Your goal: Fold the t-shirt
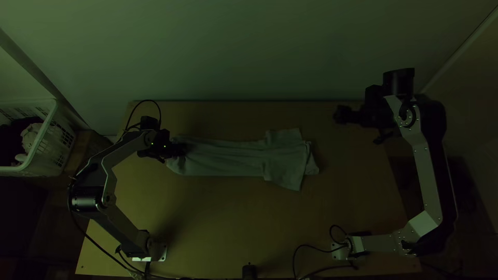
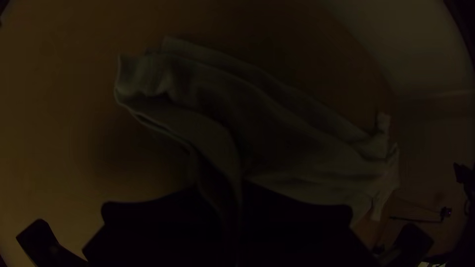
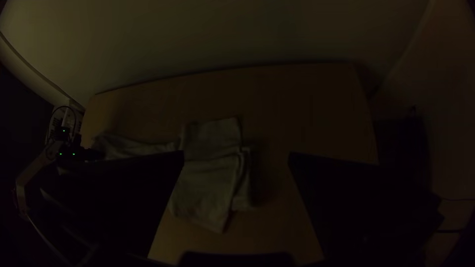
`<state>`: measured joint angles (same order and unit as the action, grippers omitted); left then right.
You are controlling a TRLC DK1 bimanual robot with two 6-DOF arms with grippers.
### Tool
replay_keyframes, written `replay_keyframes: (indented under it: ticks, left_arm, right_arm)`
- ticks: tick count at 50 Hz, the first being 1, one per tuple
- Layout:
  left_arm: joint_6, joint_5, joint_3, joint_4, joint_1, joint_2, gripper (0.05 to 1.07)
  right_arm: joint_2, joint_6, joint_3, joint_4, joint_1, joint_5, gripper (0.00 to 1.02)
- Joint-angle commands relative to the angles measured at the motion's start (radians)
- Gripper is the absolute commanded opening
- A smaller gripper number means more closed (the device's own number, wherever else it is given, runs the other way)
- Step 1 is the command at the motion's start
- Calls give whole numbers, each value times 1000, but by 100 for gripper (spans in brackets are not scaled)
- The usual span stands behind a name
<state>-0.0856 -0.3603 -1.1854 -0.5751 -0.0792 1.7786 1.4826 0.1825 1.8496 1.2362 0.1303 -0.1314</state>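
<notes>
1. Across the middle of the wooden table [image 1: 207, 223], the t-shirt [image 1: 223, 158] is laid out as a long, narrow strip, its long axis running left to right, roughly parallel with the far edge. The left part is narrow and creased; the right end is broader, with what are probably the sleeves spread toward the near and far sides.

2. At the narrow left end, probably the hem, cloth is pinched by the left gripper [image 1: 181, 149]. Its fingers are closed on a fold of fabric, which is raised toward them in the left wrist view. From this grip, the rest of the shirt extends toward the right arm's side.

3. Beyond the broad end, near the table's far right corner, the right gripper [image 1: 340, 114] is held apart from the cloth, its fingers parted and nothing between them. From there, the shirt lies leftward and somewhat nearer the bases; the broad end is closer to this gripper than the narrow one is.

4. Along the long axis, a crosswise fold seems due: the held end should be carried rightward over the body. If it is dragged low, the layers could bunch or the strip could skew.
</notes>
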Motion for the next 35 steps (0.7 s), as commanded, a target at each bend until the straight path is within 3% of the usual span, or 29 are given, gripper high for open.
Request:
replay_keyframes:
  ticks: [1,16,35]
  left_arm:
    - [69,69,1,-72,-97,1,8]
    - [199,73,-69,-200,-278,-53,8]
    - [310,81,-270,-396,-415,-93,8]
  right_arm:
    - [-27,15,-24,5,3,-5,97]
    - [-27,17,-27,3,8,-5,97]
    - [-27,20,-26,-1,9,-5,97]
